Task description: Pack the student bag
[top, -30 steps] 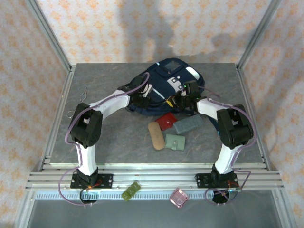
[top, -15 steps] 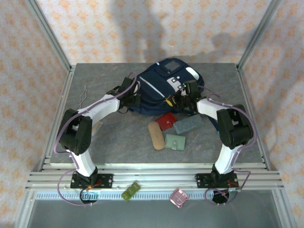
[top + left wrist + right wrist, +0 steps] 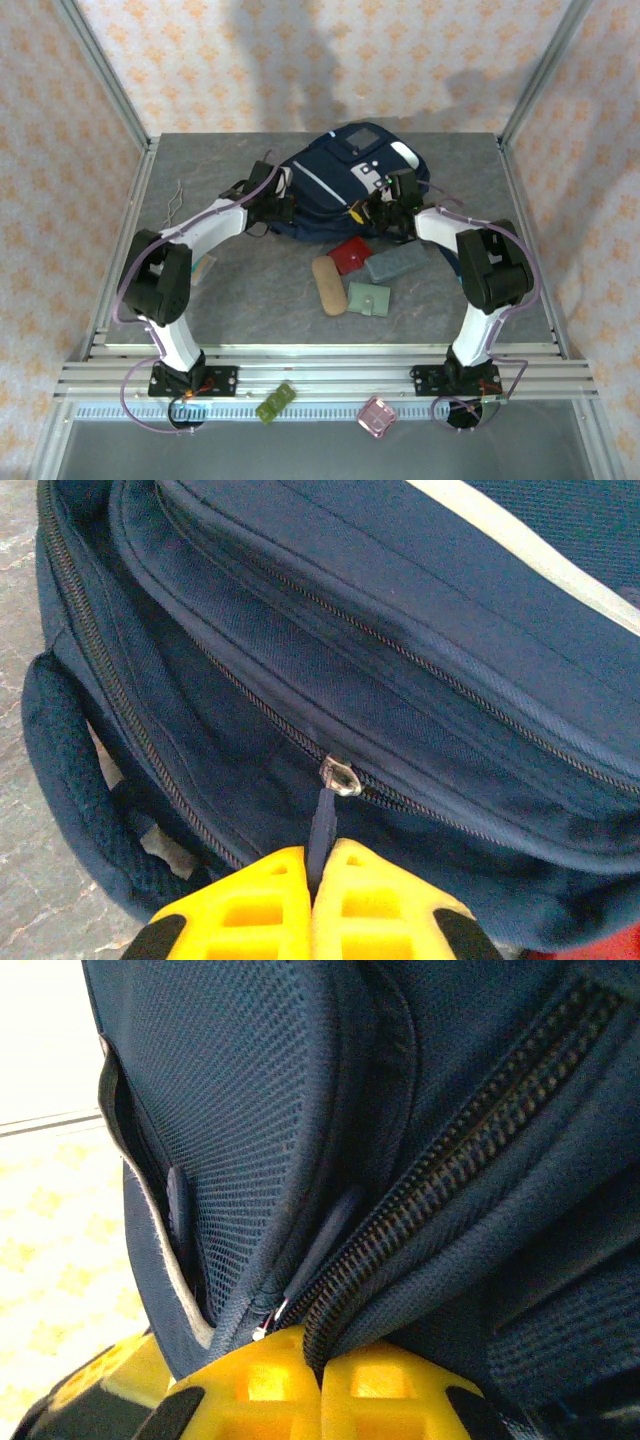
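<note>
The student bag, navy with a pale stripe and front patches, lies at the back centre of the table. My left gripper is at its left side. In the left wrist view the yellow fingers are shut on the navy zipper pull tab, which hangs from a silver slider. My right gripper is at the bag's right front. In the right wrist view my right gripper pinches the bag's zipper edge beside mesh fabric.
In front of the bag lie a red pouch, a grey-green case, a tan case and a green wallet. A bent wire lies at the left. A green block and a pink box sit on the front rail.
My left arm has swung left from the bag's front to its left side, and its fingers have shut on the zipper pull. The right arm has not moved.
</note>
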You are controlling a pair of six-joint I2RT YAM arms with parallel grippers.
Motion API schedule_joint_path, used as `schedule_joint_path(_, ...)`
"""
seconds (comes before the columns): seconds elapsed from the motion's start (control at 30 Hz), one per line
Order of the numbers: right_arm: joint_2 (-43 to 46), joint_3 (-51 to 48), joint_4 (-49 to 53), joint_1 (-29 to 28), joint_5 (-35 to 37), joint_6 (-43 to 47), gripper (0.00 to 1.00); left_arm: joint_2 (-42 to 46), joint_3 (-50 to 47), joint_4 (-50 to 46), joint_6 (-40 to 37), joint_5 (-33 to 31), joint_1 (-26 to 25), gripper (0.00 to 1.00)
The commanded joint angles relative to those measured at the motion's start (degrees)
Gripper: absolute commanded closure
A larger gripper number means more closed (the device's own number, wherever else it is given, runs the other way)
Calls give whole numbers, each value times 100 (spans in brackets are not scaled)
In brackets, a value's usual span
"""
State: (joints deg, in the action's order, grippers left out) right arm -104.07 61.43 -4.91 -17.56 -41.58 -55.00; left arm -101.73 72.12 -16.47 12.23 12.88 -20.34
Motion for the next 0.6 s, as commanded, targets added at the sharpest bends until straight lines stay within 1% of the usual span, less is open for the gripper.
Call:
schedule_joint_path(0.0,194,-65,-318,182,467,25,100,-268,308,-339,160,-76,100,97)
schedule_joint_path(0.1,212,-95,-318,179,467,23,100,-224,274,-165,175,-49,113,77)
schedule_joint_path(0.13,212,-96,-327,181,467,25,100,-239,316,-176,162,-34,109,71)
schedule_joint_path(0.2,203,-96,-327,177,466,25,100,-300,423,-241,122,2,109,65)
schedule_joint_path(0.3,194,-87,-335,174,467,16,100,-352,521,-278,69,28,115,56)
schedule_joint_path(0.47,194,-96,-335,177,458,3,100,-451,643,-380,-11,4,119,52)
schedule_joint_path(0.57,195,-105,-353,177,451,15,100,-494,659,-414,-110,-196,118,47)
